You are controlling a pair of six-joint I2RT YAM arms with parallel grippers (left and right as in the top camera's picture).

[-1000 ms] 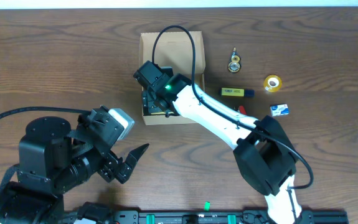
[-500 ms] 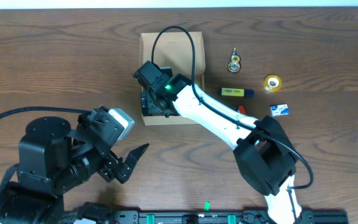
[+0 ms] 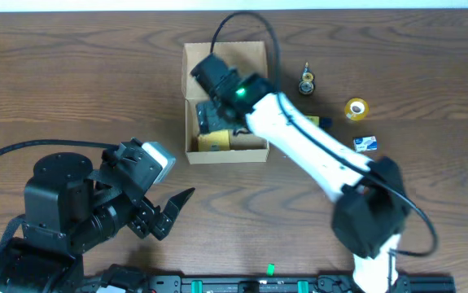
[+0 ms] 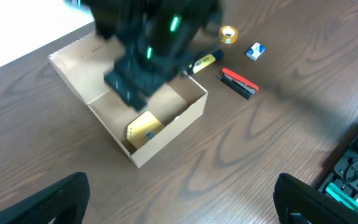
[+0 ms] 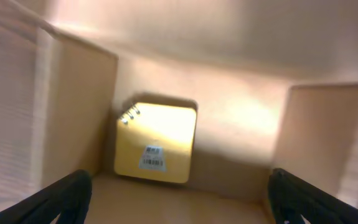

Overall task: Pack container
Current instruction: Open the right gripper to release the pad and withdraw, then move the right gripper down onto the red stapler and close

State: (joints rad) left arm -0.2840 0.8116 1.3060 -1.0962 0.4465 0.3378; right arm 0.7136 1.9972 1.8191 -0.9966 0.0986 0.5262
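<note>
1. The plain tan cardboard container (image 4: 169, 138) sits in the upper middle of the overhead frame. Its hinged flap lid (image 3: 199, 55) is laid back toward the top edge and the open compartment faces up.
2. The right gripper (image 5: 179, 175) hangs over the compartment and points down into it. Its black fingers stand wide apart at the 2 lower corners of the wrist view, with nothing between them.
3. Only 1 thing shows inside: a yellow spiral-bound notepad with a white barcode label (image 5: 155, 151). It lies flat on the floor, in the compartment's lower-left corner in the overhead view.
4. The loose items lie to the right of the container in the overhead frame:
   - a small brass-coloured fitting (image 3: 306, 81)
   - a yellow roll of tape (image 3: 356, 108)
   - a small blue-and-white box (image 3: 365, 143)
   - a yellow marker with a blue end (image 4: 203, 61), partly hidden overhead by the white arm
   - a red-and-black stapler (image 4: 238, 83), seen only from the left wrist
5. The marker's long axis runs left to right in the overhead frame, and the marker lies just beside the container's right wall.
6. The left gripper (image 3: 178, 207) is also wide and empty, in the lower left and well apart from everything.
7. By my judgement the right arm is far nearer the remaining items, so the next pick calls for it to swing rightward.
</note>
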